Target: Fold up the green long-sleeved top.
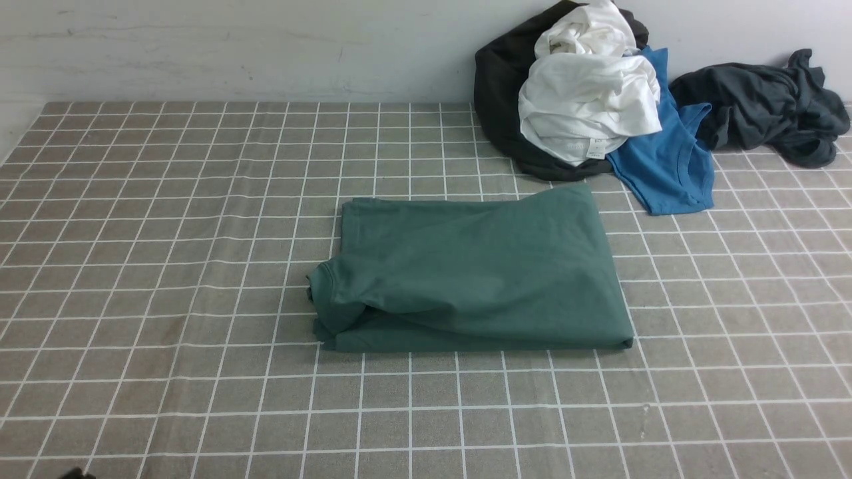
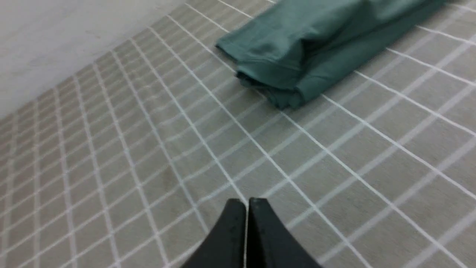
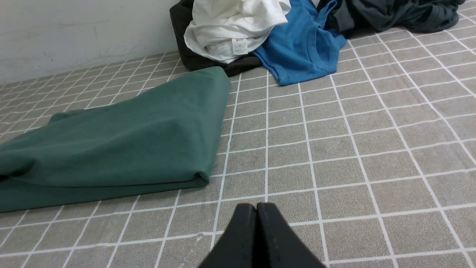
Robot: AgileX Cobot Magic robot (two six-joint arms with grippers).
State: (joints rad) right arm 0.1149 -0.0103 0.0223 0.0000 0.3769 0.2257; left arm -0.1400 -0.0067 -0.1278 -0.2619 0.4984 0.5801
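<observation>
While both grippers (image 2: 246, 208) (image 3: 256, 212) sit pinched together and empty, the top (image 1: 472, 269) lies mid-frame folded into a rectangle, its logo and sleeves hidden inside.

Dark green top (image 1: 479, 273) sits plain on a grey-brown cloth (image 1: 166, 266) gridded in thin white lines, while up at one o'clock there's a white garment (image 1: 586, 106) over a black one (image 1: 499, 86), bright blue T-shirt (image 1: 665, 166), charcoal heap (image 1: 765, 103).
</observation>
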